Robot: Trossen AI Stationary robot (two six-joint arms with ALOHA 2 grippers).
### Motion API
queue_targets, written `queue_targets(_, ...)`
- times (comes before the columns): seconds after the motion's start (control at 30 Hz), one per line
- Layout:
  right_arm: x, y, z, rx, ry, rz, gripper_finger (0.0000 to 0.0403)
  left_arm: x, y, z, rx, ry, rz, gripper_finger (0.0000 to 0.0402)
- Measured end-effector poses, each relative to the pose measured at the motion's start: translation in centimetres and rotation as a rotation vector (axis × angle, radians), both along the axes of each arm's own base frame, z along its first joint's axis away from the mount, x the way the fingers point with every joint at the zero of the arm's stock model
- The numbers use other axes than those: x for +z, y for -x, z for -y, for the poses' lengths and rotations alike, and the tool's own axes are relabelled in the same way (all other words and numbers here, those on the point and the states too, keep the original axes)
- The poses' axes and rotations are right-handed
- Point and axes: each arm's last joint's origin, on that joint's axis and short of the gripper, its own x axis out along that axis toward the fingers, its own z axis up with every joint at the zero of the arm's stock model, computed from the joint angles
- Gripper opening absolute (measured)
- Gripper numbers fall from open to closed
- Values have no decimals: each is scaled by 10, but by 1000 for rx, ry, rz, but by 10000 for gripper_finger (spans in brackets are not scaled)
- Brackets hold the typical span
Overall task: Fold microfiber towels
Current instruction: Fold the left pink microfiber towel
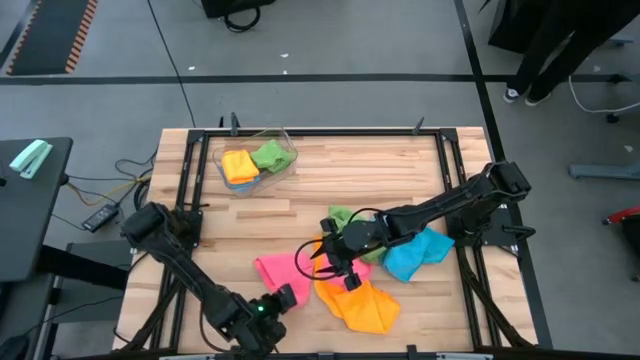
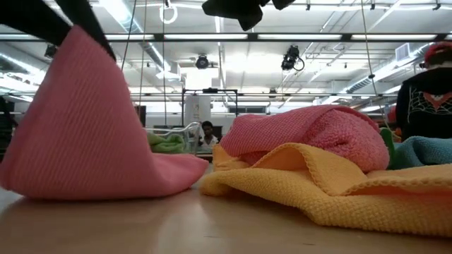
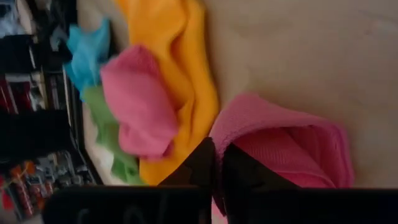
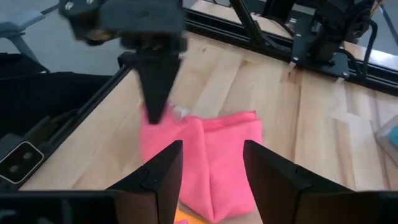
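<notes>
Pink towel sat near the table's front edge — my left gripper was pinched shut on its corner, lifting it. My right gripper hovered open just beside, over the orange towel.

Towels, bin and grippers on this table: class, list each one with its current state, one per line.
Pink towel: partly folded, one corner lifted.
Left gripper: shut on the pink towel.
Right gripper: open, empty, above the towels.
Orange towel: crumpled, unfolded.
Blue towel: crumpled.
Clear bin: holds an orange and a green towel.
</notes>
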Motion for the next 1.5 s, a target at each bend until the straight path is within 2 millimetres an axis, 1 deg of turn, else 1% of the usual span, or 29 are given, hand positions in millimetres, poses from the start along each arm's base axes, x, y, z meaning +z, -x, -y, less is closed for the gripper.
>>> queue_targets(0.17, -1, 0, 0, -3, -4, -10, 178, -21, -5, 8, -72, -36, -54, 11)
queue_targets(0.27, -1, 0, 0, -4, -4, -11, 178, -31, -8, 11, -78, -18, -68, 21)
queue_targets(0.33, -1, 1, 0, -3, -4, -15, 178, -32, -9, 13, -79, 23, -73, 45)
queue_targets(0.43, -1, 1, 0, -4, -3, -20, 178, -30, -7, 17, -63, 91, -66, 93)
queue_targets(0.53, -2, 1, 0, -9, -9, -22, 178, -20, -3, 22, -43, 137, -47, 143)
queue_targets(0.6, -2, 1, 0, -9, -9, -27, 178, -13, 4, 22, -22, 152, -51, 171)
queue_targets(0.67, -2, 1, 0, -10, -11, -31, 178, -11, 10, 19, 40, 174, -64, 192)
queue_targets(0.77, -2, 1, 0, -13, -15, -35, 178, -15, 18, 8, 171, 163, -118, 207)
queue_targets(0.83, -2, 1, 0, -12, -14, -35, 178, -21, 21, 1, 253, 156, -141, 209)
queue_targets(0.9, -2, 1, 0, -13, -14, -35, 178, -31, 24, -6, 305, 126, -169, 206)
queue_targets(0.97, -2, 1, 0, -12, -14, -34, 178, -39, 28, -12, 325, 104, -186, 200)
queue_targets(1.13, -2, 1, 0, -12, -14, -34, 178, -50, 33, -22, 341, 59, -211, 180)
queue_targets(1.3, -2, 1, 0, -12, -14, -34, 178, -55, 32, -22, 355, 101, -187, 166)
queue_targets(1.5, -2, 1, 0, -13, -14, -34, 178, -51, 32, -19, 358, 139, -163, 150)
